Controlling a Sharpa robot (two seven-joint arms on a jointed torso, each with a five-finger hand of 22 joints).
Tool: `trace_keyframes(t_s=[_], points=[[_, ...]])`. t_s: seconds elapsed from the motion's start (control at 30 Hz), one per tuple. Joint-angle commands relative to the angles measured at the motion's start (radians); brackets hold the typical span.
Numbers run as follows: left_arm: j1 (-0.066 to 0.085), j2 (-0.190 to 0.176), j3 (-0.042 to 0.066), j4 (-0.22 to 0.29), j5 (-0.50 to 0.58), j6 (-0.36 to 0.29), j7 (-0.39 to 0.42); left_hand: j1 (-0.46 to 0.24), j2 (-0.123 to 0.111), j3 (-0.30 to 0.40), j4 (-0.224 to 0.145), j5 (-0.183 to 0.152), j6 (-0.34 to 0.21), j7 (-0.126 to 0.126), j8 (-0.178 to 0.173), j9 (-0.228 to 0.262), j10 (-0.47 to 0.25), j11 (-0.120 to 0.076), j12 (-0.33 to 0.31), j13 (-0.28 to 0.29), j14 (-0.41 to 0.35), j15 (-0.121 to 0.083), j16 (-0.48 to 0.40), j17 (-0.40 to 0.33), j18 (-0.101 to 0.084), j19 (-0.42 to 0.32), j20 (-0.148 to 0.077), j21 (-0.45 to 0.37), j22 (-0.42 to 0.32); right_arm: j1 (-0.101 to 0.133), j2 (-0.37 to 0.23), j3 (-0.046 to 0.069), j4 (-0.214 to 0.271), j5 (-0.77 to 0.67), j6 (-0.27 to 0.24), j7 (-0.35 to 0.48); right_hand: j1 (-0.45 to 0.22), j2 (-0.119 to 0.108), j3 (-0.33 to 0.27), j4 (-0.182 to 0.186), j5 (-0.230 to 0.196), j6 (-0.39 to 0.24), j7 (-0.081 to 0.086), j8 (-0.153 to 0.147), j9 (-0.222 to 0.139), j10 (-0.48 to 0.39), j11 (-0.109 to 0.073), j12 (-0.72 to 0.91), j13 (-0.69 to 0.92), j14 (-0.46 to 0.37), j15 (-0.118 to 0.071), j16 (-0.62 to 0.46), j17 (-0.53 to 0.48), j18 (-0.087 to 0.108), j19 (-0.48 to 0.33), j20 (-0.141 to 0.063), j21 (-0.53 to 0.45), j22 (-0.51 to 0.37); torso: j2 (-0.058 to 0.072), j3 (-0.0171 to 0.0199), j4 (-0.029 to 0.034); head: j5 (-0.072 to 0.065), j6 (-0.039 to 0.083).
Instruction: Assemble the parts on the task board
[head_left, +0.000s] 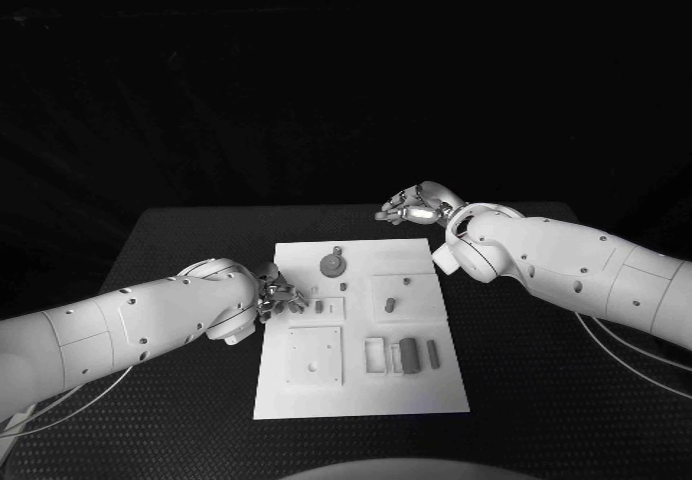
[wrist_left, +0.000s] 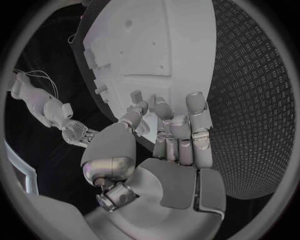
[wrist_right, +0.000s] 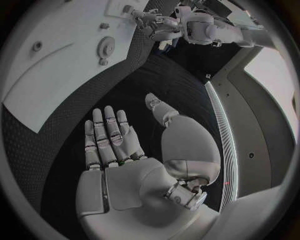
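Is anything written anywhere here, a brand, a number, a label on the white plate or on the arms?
None can be read.
Task board: holes, recesses and small parts, no lettering visible.
Arms and both hands, left hand and right hand: no markings visible.

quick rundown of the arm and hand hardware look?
Two glossy white, rounded arm shells with small dark holes; left arm, right arm. Thin pale cables hang below both forearms. Left hand and right hand are silver metal with segmented fingers and rounded pale fingertips.
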Motion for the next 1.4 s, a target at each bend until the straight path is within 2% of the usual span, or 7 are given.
trace_keyframes(t_s=[0.03, 0.47, 0.73, 1.27, 1.4], points=[[0.0, 0.001, 0.0, 0.0, 0.006, 0.013, 0.005, 0.002, -0.007, -0.005, 0.001, -0.006, 0.002, 0.005, -0.004, 0.001, 0.001, 0.002, -0.004, 0.002, 0.002, -0.005, -0.005, 0.001, 0.01, -0.001, -0.007, -0.006, 0.012, -0.001, 0.0, 0.0, 0.001, -0.002, 0.011, 0.006, 0.0, 0.007, -0.004, 0.0, -0.001, -0.007, 0.034, 0.006, -0.002, -0.009, 0.0, 0.006, -0.001, -0.006, 0.002, -0.006, 0.002, -0.007, -0.004, 0.002, -0.006, 0.001, 0.0, 0.0, 0.0003, 0.0, 0.0], [0.0, 0.002, 0.0, 0.003, 0.003, 0.057, -0.003, 0.016, 0.005, -0.001, -0.007, 0.001, 0.004, 0.004, -0.005, 0.003, 0.002, 0.001, -0.004, 0.003, 0.003, -0.005, -0.004, 0.003, 0.01, 0.001, -0.008, -0.006, 0.012, -0.002, 0.001, 0.0, 0.0, -0.002, 0.013, 0.007, 0.0, 0.007, -0.004, 0.0, -0.001, -0.007, 0.034, 0.006, -0.002, -0.009, 0.0, 0.006, -0.002, -0.006, 0.002, -0.006, 0.002, -0.007, -0.004, 0.002, -0.007, 0.002, 0.0, -0.0002, 0.0, -0.001, -0.003], [0.0, 0.002, 0.0, 0.003, 0.001, 0.041, 0.001, 0.019, 0.005, -0.002, -0.009, 0.001, 0.005, 0.004, -0.005, 0.004, 0.002, 0.001, -0.004, 0.003, 0.003, -0.005, -0.003, 0.003, 0.01, 0.001, -0.008, -0.006, 0.012, -0.003, 0.0, 0.0, -0.001, -0.002, 0.012, 0.007, -0.001, 0.007, -0.004, 0.0, -0.001, -0.007, 0.034, 0.006, -0.002, -0.009, 0.0, 0.006, -0.002, -0.006, 0.002, -0.006, 0.002, -0.007, -0.004, 0.002, -0.007, 0.002, 0.0, -0.0003, 0.0009, -0.002, -0.003], [0.0, 0.003, 0.001, 0.006, 0.007, 0.012, 0.011, -0.006, -0.016, -0.018, 0.004, -0.004, 0.006, 0.003, -0.007, 0.006, 0.003, 0.001, -0.004, 0.005, 0.004, -0.006, -0.003, 0.005, 0.01, 0.003, -0.007, -0.008, 0.012, -0.005, 0.0, 0.0, -0.001, -0.002, 0.011, 0.007, -0.001, 0.007, -0.004, 0.0, -0.001, -0.008, 0.034, 0.007, -0.003, -0.009, 0.0, 0.007, -0.003, -0.006, 0.002, -0.006, 0.002, -0.007, -0.004, 0.002, -0.008, 0.003, 0.0, 0.0002, 0.0001, -0.003, -0.003], [0.0, 0.003, 0.001, 0.007, 0.011, 0.003, 0.015, -0.029, -0.032, -0.03, 0.016, -0.011, 0.007, 0.003, -0.008, 0.008, 0.003, 0.0, -0.003, 0.006, 0.004, -0.007, -0.002, 0.007, 0.011, 0.003, -0.008, -0.009, 0.012, -0.005, 0.0, 0.0, -0.002, -0.002, 0.012, 0.007, -0.001, 0.007, -0.004, 0.0, -0.001, -0.008, 0.034, 0.007, -0.003, -0.009, 0.0, 0.007, -0.004, -0.006, 0.002, -0.006, 0.002, -0.007, -0.004, 0.002, -0.008, 0.004, 0.0, 0.0002, 0.0003, -0.006, -0.003]])
